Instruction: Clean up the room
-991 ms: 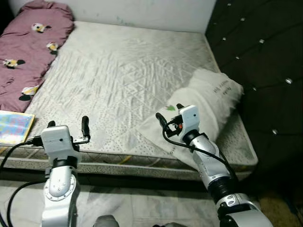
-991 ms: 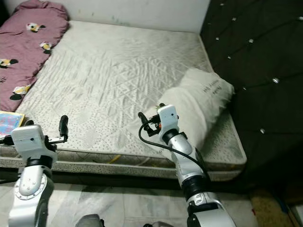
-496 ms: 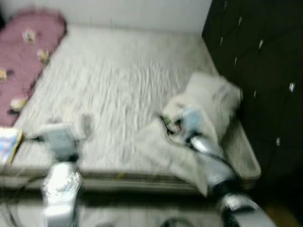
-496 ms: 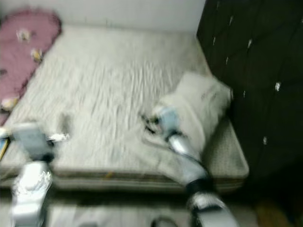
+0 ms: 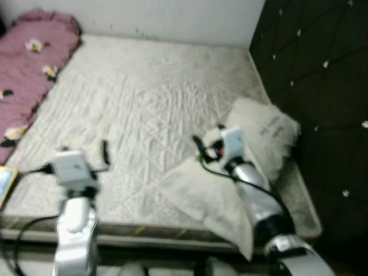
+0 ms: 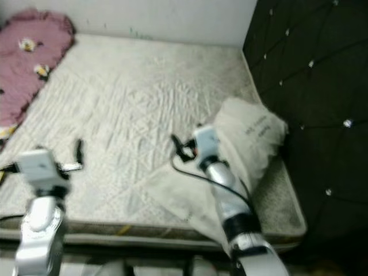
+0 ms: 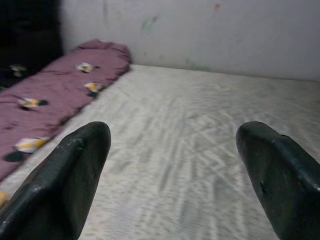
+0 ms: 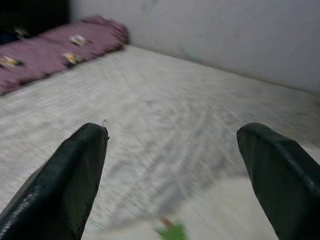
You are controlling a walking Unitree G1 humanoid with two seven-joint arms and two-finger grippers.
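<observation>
- While the robot is standing at the side of the bed, a big white mattress (image 5: 144, 98) is lying in front of it, bare and wrinkly.
- A white pillow (image 5: 261, 135) is sitting on the mattress at the robot's right, up near the dark padded headboard (image 5: 322, 86).
- The pillow's loose cloth end (image 5: 201, 198) is spreading flat toward the mattress edge closest to the robot, and a bit of it is hanging over.
- The right gripper (image 5: 208, 140) is hovering just above that pillow, close to where the fat part meets the flat part.
- Its two black fingers (image 8: 80, 175) are standing wide apart, and nothing is sitting between them.
- The left gripper (image 5: 85, 152) is hovering over the front part of the mattress, well apart from the pillow.
- Its fingers (image 7: 65, 185) are wide apart too, and they are holding nothing.
- A purple blanket (image 5: 31, 75) with little yellow and white pictures is lying along the left side of the bed.
- A colourful book (image 5: 4, 183) is peeking in at the left edge, near the blanket's end.
- A white wall (image 5: 172, 20) is standing behind the bed.
</observation>
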